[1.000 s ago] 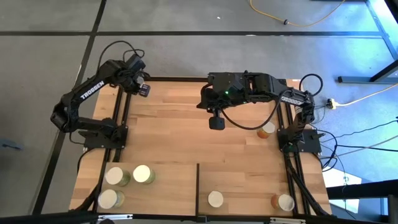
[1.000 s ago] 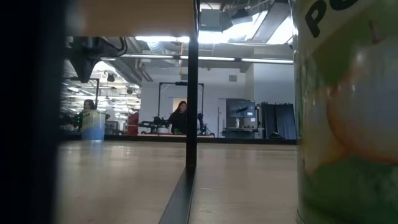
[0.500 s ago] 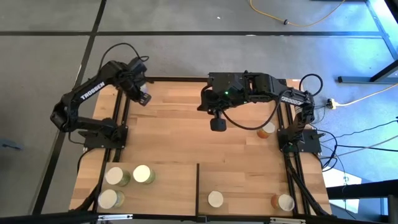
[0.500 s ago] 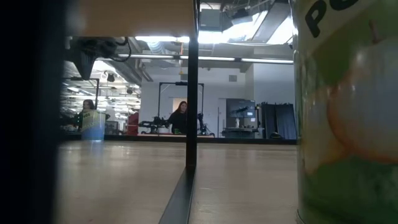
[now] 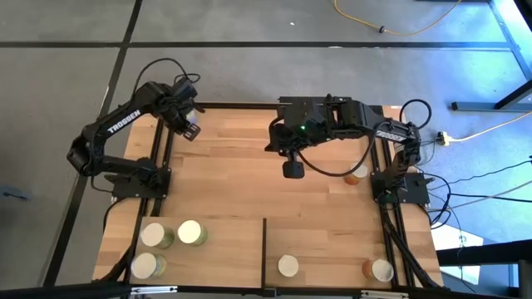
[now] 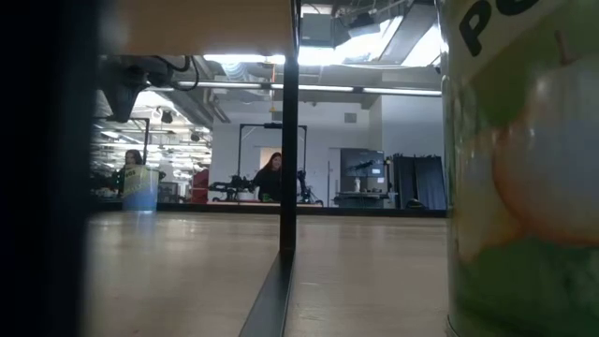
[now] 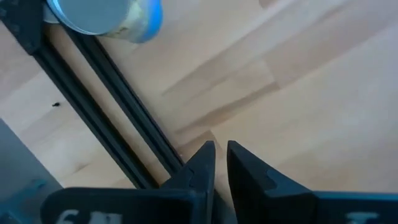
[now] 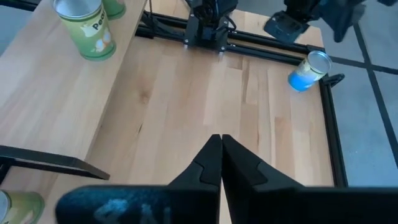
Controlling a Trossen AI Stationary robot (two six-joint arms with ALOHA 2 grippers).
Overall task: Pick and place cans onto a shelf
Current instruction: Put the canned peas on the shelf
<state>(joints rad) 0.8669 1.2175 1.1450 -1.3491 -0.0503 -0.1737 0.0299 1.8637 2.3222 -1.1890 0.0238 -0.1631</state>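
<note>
My left fingers hover barely parted, holding nothing, the blue can just ahead by the rail. Light, rigid, slick metal (probably), so I'd clamp mid-wall. My right fingers hang closed and empty, well short of it.

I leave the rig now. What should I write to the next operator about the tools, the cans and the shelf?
Left tool: over the table's far left corner, holding nothing.
Right tool: shut and empty, over mid-table.
Done: three cans stand on the shelf, left of the divider.
To do: two cans stand on the tabletop right of the divider. The orange can stands on the tabletop by the right arm's base. The blue can stands near the left tool.
</note>
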